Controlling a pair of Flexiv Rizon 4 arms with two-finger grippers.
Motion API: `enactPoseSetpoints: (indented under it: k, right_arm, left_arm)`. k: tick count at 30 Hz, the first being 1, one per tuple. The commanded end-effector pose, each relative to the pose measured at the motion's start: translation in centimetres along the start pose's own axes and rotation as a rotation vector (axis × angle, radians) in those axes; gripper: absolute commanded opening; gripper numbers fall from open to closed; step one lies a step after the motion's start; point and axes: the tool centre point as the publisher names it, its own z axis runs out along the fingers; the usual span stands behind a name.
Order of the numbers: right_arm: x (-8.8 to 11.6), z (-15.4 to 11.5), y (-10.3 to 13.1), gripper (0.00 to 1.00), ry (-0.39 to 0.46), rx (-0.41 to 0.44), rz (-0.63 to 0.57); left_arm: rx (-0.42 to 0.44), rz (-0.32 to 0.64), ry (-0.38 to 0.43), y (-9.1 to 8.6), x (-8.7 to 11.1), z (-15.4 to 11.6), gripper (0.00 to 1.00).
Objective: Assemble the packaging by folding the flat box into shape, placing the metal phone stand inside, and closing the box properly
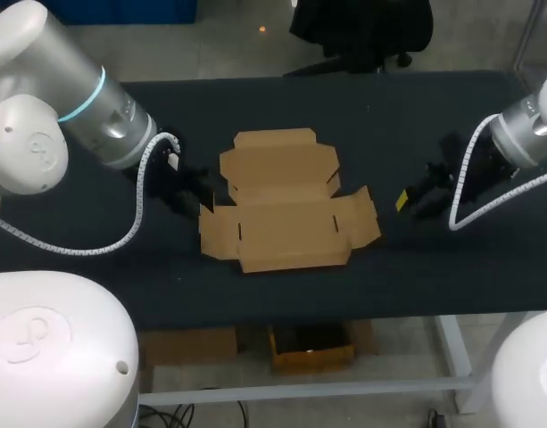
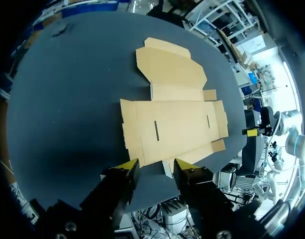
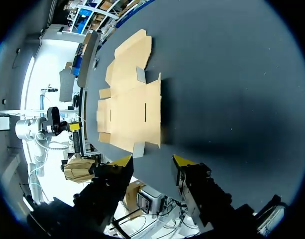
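Cardboard box [image 1: 286, 205] flat and unfolded on black worktop [image 1: 416, 116], placed between both tools. Panels and flaps spread out level. Two narrow slots [image 2: 156, 130] cut into the large middle panel, visible from the left wrist.

Left tool [image 2: 155, 167]: released, fingers [image 2: 123, 174] apart, nothing between them. Positioned just beside the box, with the box's near edge directly ahead of the gap between the yellow tips. Contact with the cardboard: cannot tell. Rest of the box stretched out ahead of the tool, with the narrower panel and its angled flaps farthest off. In the head view, mounted at the end of the left arm [image 1: 95, 98] and close against the box's side flap.

Right tool [image 3: 153, 162]: released, fingers [image 3: 189, 172] apart, nothing gripped. Box ahead of it and a little to one side, clear of the tips, with a strip of bare worktop between. In the head view, mounted at the end of the right arm [image 1: 523, 134] and held apart from the opposite side flap, one yellow tip showing.

Both tools facing each other across the box, the left nearer to it than the right.
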Motion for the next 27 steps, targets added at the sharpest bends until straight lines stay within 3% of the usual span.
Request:
enactPoseSetpoints:
  k: [1,8,12,27]
  right_arm:
    - [-0.1,-1.0,0.3,1.0,0.073,0.015,-0.001]
    - [0.0,-3.0,0.0,1.0,0.063,-0.007,0.007]
    - [-0.6,-3.7,0.5,1.0,0.064,-0.007,0.133]
    - [-0.6,-3.7,0.5,1.0,0.064,-0.007,0.133]
  left_arm:
    - [0.005,-0.005,0.0,0.2,-0.3,-1.4,1.0]
    - [0.006,0.007,-0.006,0.3,-0.6,-3.8,1.0]
    - [0.006,-0.054,0.015,-0.5,-0.7,-5.0,1.0]
    - [0.006,-0.054,0.015,-0.5,-0.7,-5.0,1.0]
